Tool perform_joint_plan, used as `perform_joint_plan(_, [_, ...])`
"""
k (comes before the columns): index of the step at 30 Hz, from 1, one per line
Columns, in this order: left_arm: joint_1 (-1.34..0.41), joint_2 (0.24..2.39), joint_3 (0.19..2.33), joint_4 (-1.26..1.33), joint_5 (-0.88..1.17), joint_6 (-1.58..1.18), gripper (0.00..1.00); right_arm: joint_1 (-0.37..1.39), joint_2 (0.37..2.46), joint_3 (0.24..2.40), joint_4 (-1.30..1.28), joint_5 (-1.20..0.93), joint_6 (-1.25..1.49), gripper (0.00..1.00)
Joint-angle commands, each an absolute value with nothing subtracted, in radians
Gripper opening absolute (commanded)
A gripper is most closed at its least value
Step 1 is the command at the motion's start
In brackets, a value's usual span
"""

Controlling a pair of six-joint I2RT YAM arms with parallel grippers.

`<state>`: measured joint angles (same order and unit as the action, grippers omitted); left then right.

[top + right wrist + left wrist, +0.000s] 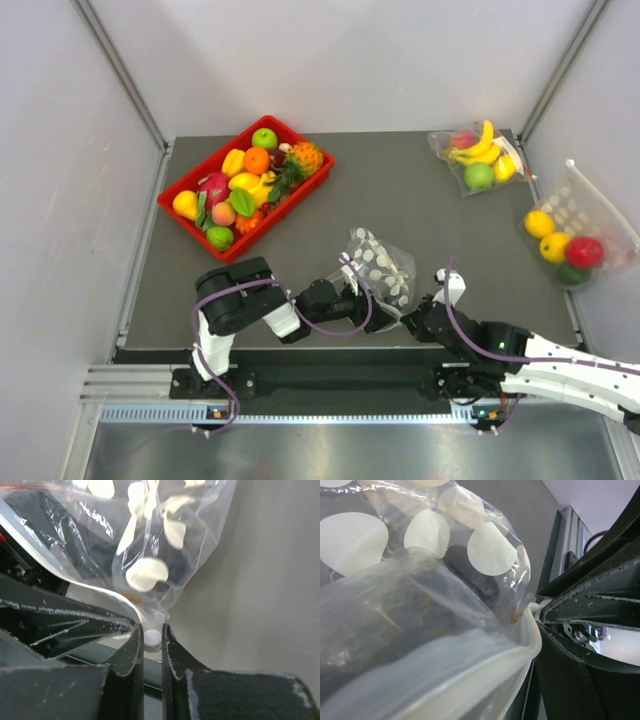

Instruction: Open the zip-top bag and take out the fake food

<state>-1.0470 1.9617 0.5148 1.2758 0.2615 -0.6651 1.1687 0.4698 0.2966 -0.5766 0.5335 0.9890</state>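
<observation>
Through the left wrist camera I'm seeing the zip-top bag (420,630) filling nearly everything, its clear film wrinkling right against the lens and its pale round dots (490,550) showing along the top. The white zip strip (522,659) is curving up from the bottom edge toward the left gripper (541,614), whose dark fingers (600,585) are open near the strip's end at the right. Something dark is showing blurred inside the film. Grey table (520,505) is peeking out behind.

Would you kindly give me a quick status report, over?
Left gripper open, right gripper shut on zip-top bag. Fake food not discernible inside. Nothing in the way.
</observation>
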Motion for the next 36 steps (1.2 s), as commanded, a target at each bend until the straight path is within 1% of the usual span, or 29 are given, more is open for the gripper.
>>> perform_joint_plan(1, [-1.046,1.971,0.545,1.462,0.207,-0.631,0.78,1.166,0.474,0.302,-0.554,0.551,0.999,0.0])
perform_joint_plan(8, [-1.055,1.942,0.571,1.348,0.133,-0.549,0.78,1.166,0.419,0.299,-0.563,0.548,1.003,0.0])
perform_joint_plan(11, [-1.058,1.925,0.566,1.309,0.133,-0.487,0.77,1.166,0.375,0.308,-0.593,0.563,1.023,0.0])
perform_joint_plan(15, [-1.06,1.913,0.542,1.308,0.193,-0.425,0.78,1.166,0.328,0.328,-0.632,0.591,1.042,0.0])
perform_joint_plan(18, [-1.063,1.913,0.535,1.296,0.172,-0.413,0.78,1.166,0.331,0.334,-0.627,0.589,1.026,0.0])
perform_joint_plan(27, [-1.108,1.917,0.595,1.244,0.009,-0.374,0.78,1.166,0.422,0.322,-0.516,0.522,0.989,0.0])
perform_joint_plan(33, [-1.115,1.957,0.612,1.278,-0.119,-0.376,0.79,1.167,0.44,0.314,-0.44,0.483,0.969,0.0])
perform_joint_plan(36, [-1.117,1.97,0.611,1.298,-0.147,-0.37,0.79,1.167,0.437,0.311,-0.414,0.457,0.965,0.0])
